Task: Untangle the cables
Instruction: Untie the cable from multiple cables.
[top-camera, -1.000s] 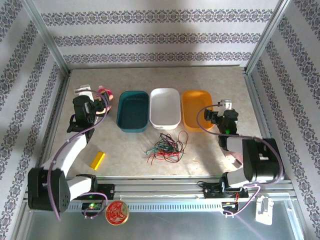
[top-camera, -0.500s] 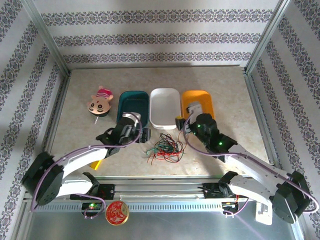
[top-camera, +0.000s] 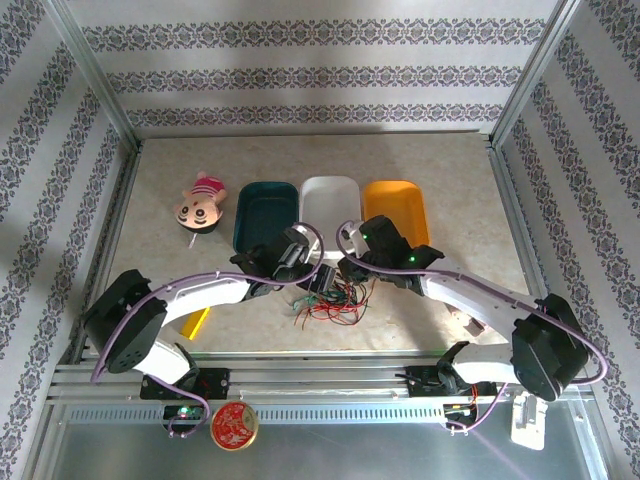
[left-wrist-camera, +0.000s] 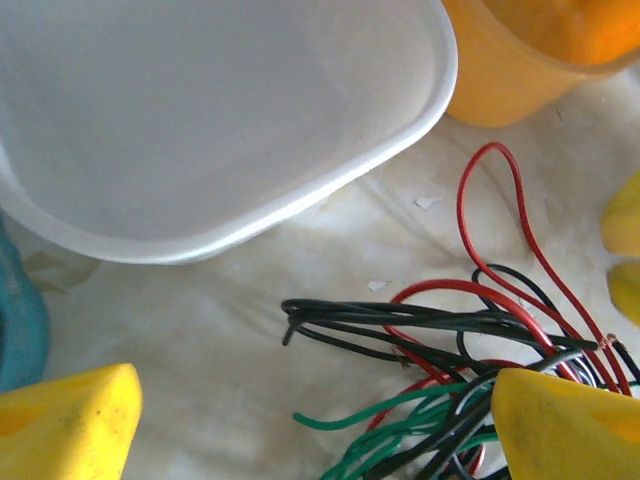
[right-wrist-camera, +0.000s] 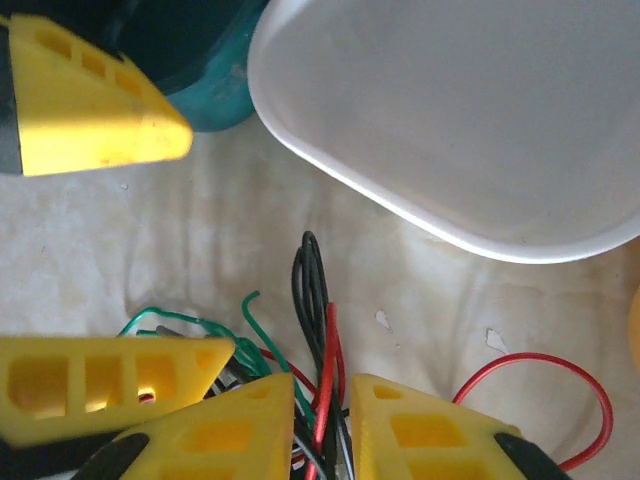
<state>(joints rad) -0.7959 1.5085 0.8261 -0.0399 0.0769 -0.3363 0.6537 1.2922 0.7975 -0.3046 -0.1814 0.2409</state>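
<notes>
Both arms just swung in to the cables (top-camera: 330, 298), mid-table toward the near edge by the white tray (top-camera: 330, 215): my right gripper (right-wrist-camera: 322, 398) now nearly closed on red-black strands, left gripper (left-wrist-camera: 315, 385) wide, holding nothing, so untangling looks set to begin.

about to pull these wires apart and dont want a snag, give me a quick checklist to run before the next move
1. Right gripper closed on the cables: ok, red and black strands sit between its fingers.
2. Left gripper open and ready: ok, jaws wide.
3. Cables centred in the left jaws: not ok, the bundle lies by one finger.
4. Room between the two grippers: cannot tell, a left finger sits right beside the right gripper in the right wrist view.
5. White bin out of the way: ok, the wires lie short of it.
</notes>
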